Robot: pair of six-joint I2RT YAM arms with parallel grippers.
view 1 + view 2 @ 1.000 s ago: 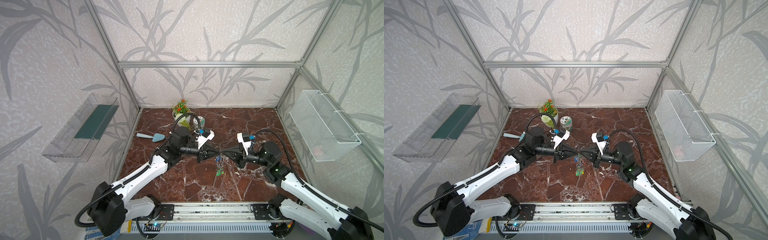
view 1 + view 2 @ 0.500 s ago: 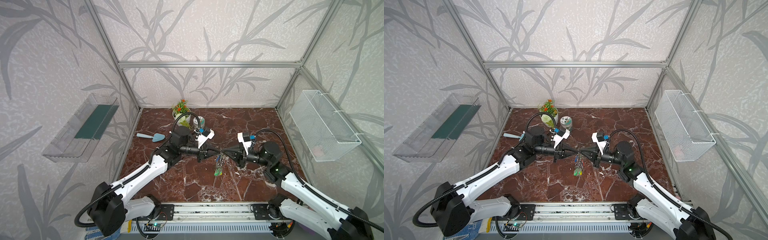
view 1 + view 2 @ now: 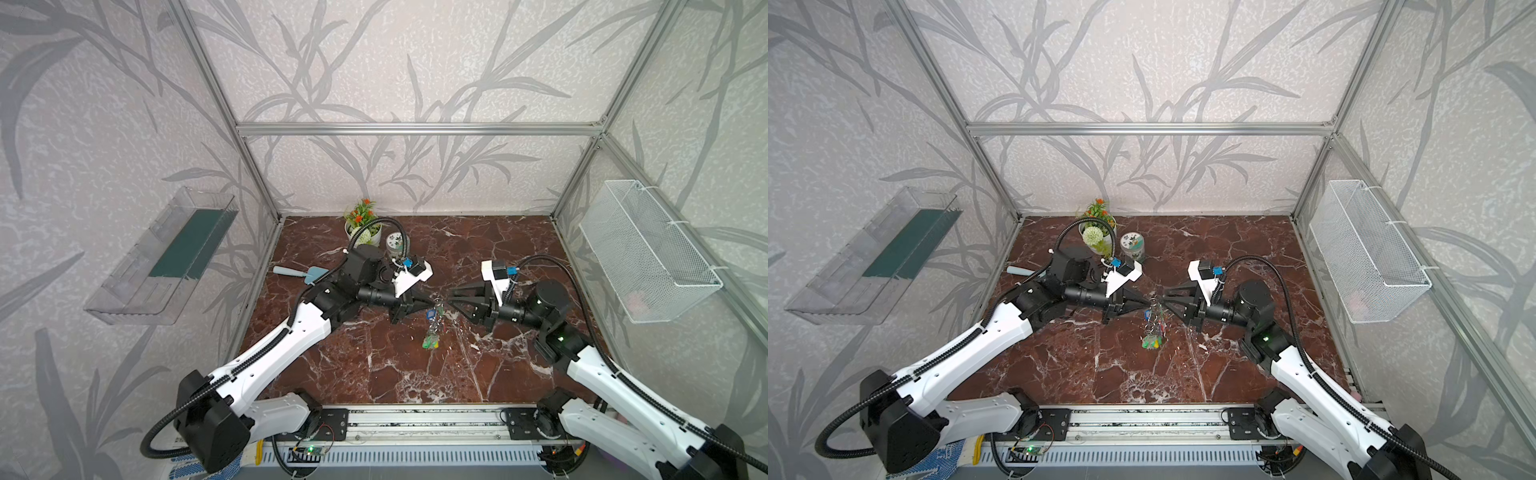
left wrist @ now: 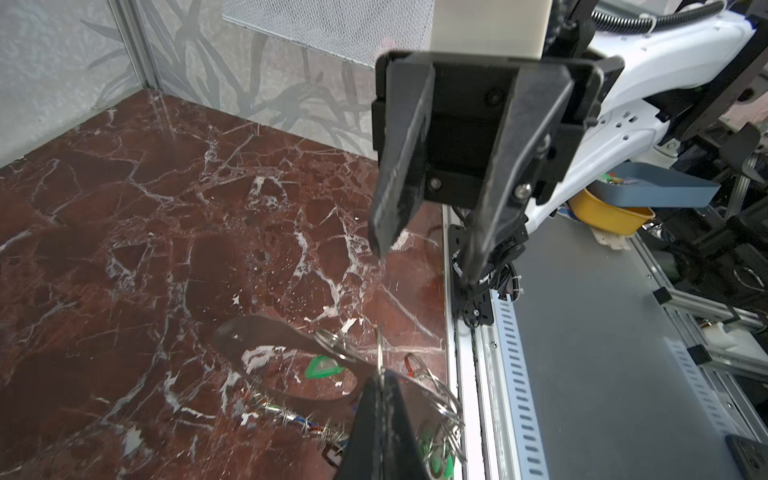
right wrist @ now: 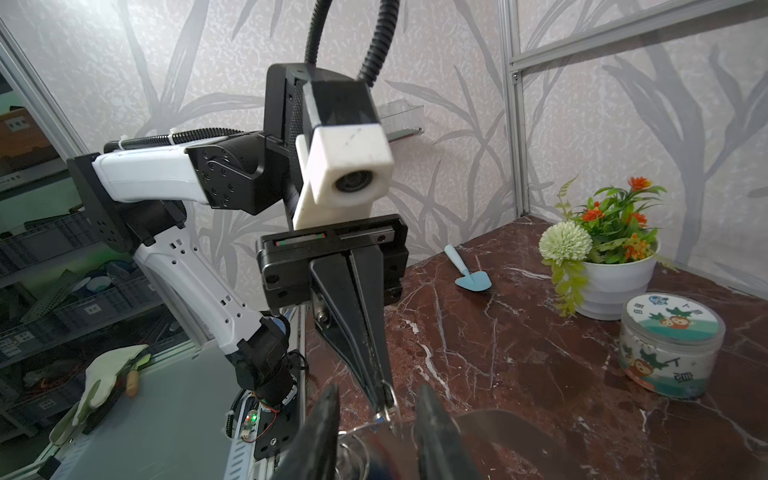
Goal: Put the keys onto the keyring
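Left tool point(image 3: 431, 302) clenched on an edge ring of the keyring point(image 4: 270, 330), hung above the table point(image 3: 374, 374) with green and blue keys point(image 3: 430, 341) dangling, right tool point(image 3: 449, 300) released just beside; no loose key spotted, threading judged nearly done.
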